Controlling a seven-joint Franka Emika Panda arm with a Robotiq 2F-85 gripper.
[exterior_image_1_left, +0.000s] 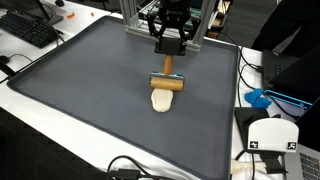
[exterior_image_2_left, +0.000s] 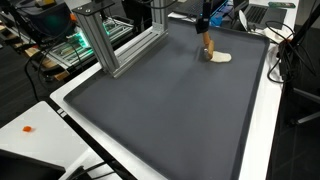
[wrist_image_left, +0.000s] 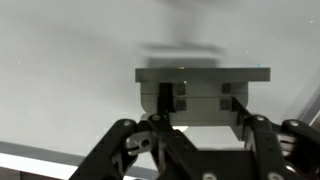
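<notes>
Hand (exterior_image_1_left: 170, 50) hides wooden tool (exterior_image_1_left: 168, 82) top (gripped).

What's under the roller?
A pale lump of dough, on the grey mat. Most of it shows; the part beneath the roller is covered. The hand grips the roller's handle from above.

grey mat (exterior_image_1_left: 90, 100), keyboard (exterior_image_1_left: 28, 28), metal frame (exterior_image_2_left: 105, 40)

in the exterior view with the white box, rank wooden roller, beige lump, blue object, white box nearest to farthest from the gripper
From the gripper, in an exterior view:
1. wooden roller: held in its jaws.
2. beige lump: on the mat, just past the roller.
3. blue object: beyond the mat's edge.
4. white box: same side, farther along.
</notes>
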